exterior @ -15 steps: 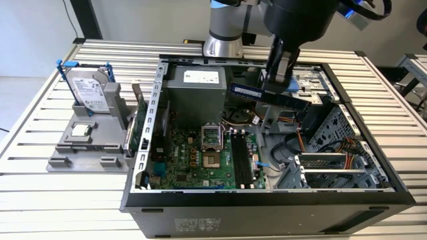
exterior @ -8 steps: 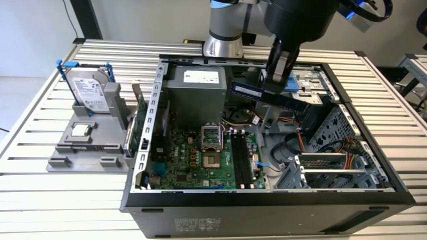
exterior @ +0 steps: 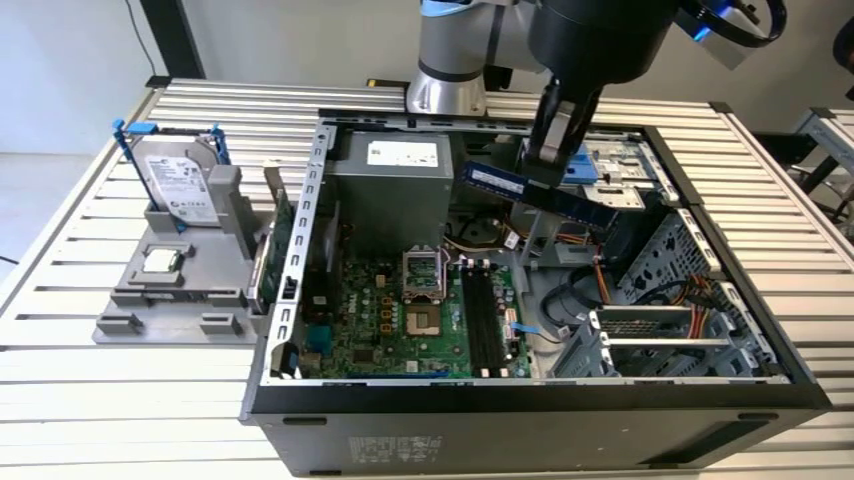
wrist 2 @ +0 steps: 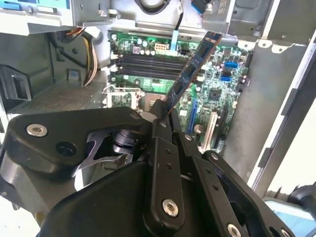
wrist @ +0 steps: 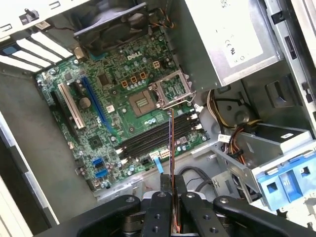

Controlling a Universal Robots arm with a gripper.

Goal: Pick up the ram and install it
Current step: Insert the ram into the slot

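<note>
Fingers [wrist: 159, 212] are clamped on the flat faces of the ram [exterior: 541, 195], so you've got it. It hangs in the air over the open case [exterior: 534, 395], well above the motherboard [exterior: 387, 310], on the side of the worktop [exterior: 134, 400] where the arm's base stands.

Tip from me: in the exterior view the stick sits tilted and isn't over the black slots [exterior: 483, 320]. I'd level it and line its long edge up with a slot before going down, then push straight, no twisting.

The ram's slim, long and dark, with a row of chips along it, and looks edge-on in the first wrist view.
</note>
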